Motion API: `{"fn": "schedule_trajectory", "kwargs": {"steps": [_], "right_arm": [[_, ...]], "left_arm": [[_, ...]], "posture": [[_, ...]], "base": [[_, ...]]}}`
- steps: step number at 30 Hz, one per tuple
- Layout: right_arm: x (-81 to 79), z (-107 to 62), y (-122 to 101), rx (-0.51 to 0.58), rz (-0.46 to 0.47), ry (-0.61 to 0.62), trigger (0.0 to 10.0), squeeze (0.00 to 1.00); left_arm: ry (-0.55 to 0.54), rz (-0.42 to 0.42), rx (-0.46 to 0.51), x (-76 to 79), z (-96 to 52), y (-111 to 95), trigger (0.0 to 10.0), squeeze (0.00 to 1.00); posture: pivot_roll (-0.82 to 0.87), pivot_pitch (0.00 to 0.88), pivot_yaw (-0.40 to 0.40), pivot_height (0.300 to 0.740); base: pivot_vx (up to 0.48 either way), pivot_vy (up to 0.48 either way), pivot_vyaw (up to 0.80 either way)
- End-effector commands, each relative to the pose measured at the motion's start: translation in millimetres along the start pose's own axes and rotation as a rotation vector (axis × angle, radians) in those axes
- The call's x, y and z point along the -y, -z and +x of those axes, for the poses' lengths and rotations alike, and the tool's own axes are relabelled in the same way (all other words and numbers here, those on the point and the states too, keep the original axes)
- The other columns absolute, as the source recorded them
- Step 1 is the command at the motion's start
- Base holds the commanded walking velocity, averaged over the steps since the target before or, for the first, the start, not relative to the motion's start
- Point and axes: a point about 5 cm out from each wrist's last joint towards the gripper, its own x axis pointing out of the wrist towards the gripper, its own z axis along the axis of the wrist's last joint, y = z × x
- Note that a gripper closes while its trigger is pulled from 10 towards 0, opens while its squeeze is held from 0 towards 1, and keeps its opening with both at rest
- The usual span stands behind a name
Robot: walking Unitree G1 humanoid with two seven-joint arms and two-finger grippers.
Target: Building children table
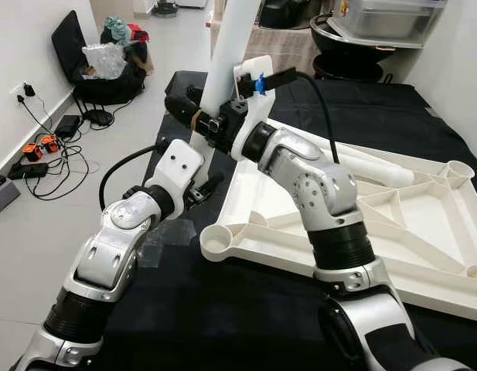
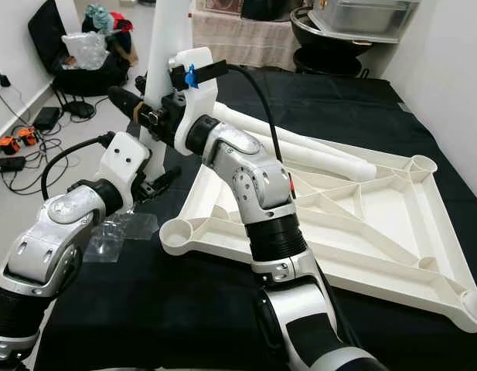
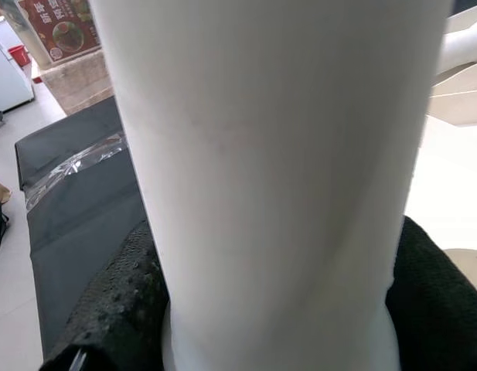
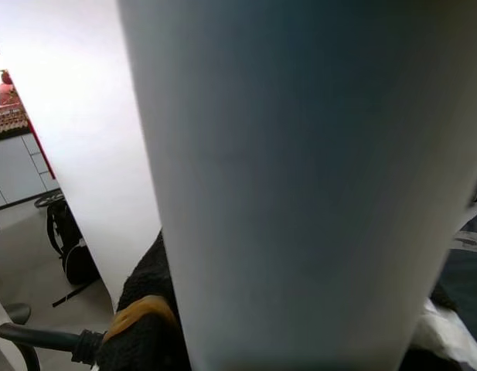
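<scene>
Both grippers – left gripper [image 1: 201, 188] and right gripper [image 1: 193, 116] – have their fingers clamped around 1 upright white table leg [image 1: 223, 58], beside the upside-down tabletop [image 1: 393, 224].

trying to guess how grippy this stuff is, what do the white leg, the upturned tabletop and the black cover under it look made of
White leg: likely moulded plastic, smooth and matte, with an even colour and soft sheen. Both the left gripper and right gripper are closed on it.
Upturned tabletop: apparently the same white plastic, given its moulded ribs and corner sockets.
Black cover: looks like matte woven fabric.
</scene>
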Motion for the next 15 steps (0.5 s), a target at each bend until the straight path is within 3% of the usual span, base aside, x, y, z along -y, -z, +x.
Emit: {"fn": "schedule_trajectory", "kwargs": {"steps": [1, 13, 14, 15], "right_arm": [[-10.9, 10.1, 0.0, -0.014, 0.011, -0.044, 0.0, 0.00], [-9.9, 9.3, -1.2, -0.006, 0.013, -0.032, 0.0, 0.00], [-9.7, 9.3, -1.4, -0.003, 0.014, -0.029, 0.0, 0.00], [-9.7, 9.3, -1.4, -0.003, 0.014, -0.029, 0.0, 0.00]], "left_arm": [[0.101, 0.055, 0.047, 20.2, 5.7, -8.6, 10.0, 0.00], [0.084, 0.041, 0.015, 16.1, 5.2, -3.7, 10.0, 0.00], [0.084, 0.030, 0.012, 16.0, 5.3, -3.2, 10.0, 0.15], [0.084, 0.030, 0.012, 16.0, 5.3, -3.2, 10.0, 0.15]], "posture": [[0.05, 0.065, -0.069, 0.740], [0.05, 0.064, -0.070, 0.740], [0.05, 0.064, -0.070, 0.740], [0.05, 0.064, -0.070, 0.740]], "base": [[0.000, 0.000, 0.00], [0.000, 0.000, 0.00], [0.000, 0.000, 0.00], [0.000, 0.000, 0.00]]}}
